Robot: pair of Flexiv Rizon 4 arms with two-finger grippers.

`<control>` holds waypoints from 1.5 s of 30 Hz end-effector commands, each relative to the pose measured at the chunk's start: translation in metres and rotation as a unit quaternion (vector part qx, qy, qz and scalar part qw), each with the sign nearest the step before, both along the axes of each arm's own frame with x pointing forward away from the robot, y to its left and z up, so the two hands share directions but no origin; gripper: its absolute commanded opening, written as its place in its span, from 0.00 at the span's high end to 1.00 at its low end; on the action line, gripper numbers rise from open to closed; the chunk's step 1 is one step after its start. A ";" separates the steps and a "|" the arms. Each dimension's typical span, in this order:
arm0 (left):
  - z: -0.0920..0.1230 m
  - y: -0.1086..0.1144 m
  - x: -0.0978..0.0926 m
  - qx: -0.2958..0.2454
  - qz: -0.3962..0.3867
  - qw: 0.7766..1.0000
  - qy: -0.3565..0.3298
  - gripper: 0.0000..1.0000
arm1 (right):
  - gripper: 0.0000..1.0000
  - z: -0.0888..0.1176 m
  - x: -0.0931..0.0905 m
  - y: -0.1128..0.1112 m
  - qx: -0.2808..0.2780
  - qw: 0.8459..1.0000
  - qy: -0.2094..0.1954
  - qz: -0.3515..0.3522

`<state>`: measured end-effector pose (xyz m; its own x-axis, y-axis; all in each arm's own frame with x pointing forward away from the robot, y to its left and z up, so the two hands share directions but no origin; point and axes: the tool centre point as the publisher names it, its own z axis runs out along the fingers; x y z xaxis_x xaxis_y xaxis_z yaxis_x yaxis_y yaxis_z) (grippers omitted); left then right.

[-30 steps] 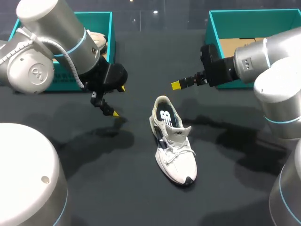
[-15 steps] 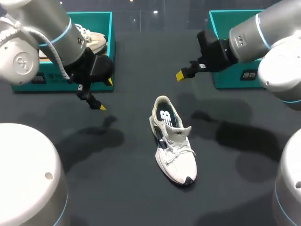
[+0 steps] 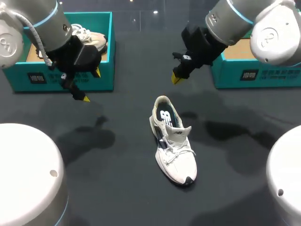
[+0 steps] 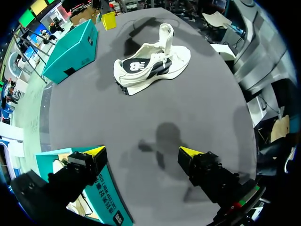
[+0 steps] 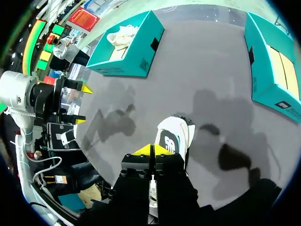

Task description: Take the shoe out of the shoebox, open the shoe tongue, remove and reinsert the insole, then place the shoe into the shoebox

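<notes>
Out on the middle of the dark table (image 3: 117,188) lies the shoe (image 3: 171,141), a white trainer with a dark side panel. It rests on its sole with the toe toward the robot and the heel away. Its tongue (image 3: 179,132) stands up over the loose laces, so the opening behind it shows.

Just beyond the heel and above the table hangs the right gripper (image 5: 152,149), its two yellow tips pressed together with nothing between them. From its wrist view the shoe (image 5: 171,139) sits directly under and ahead of the fingers.

Off to the left, well apart from the shoe, the left gripper (image 4: 142,151) hovers with its fingers spread wide and holding nothing. It hangs by the near right corner of the left shoebox (image 3: 14,77). That teal box holds a second shoe (image 3: 91,37), pale and laced.

At the far right stands the right shoebox (image 3: 225,77), also teal, with brown card showing inside. Both boxes sit toward the back of the table, the shoe in the open stretch between them, with the arms' shadows on the table to either side of it.
</notes>
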<state>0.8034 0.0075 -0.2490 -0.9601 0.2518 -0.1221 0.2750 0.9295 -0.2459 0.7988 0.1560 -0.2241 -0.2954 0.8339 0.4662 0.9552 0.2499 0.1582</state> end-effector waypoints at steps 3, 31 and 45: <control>0.001 0.000 -0.001 0.001 0.000 1.000 0.000 0.00 | 1.00 0.005 0.001 0.002 -0.128 0.992 0.009 0.002; -0.001 0.048 0.021 0.009 -0.093 0.995 0.018 0.00 | 1.00 -0.038 -0.055 0.040 -0.213 0.971 -0.009 -0.112; -0.001 0.048 0.021 0.009 -0.093 0.995 0.018 0.00 | 1.00 -0.072 -0.043 0.036 -0.247 0.960 -0.053 -0.119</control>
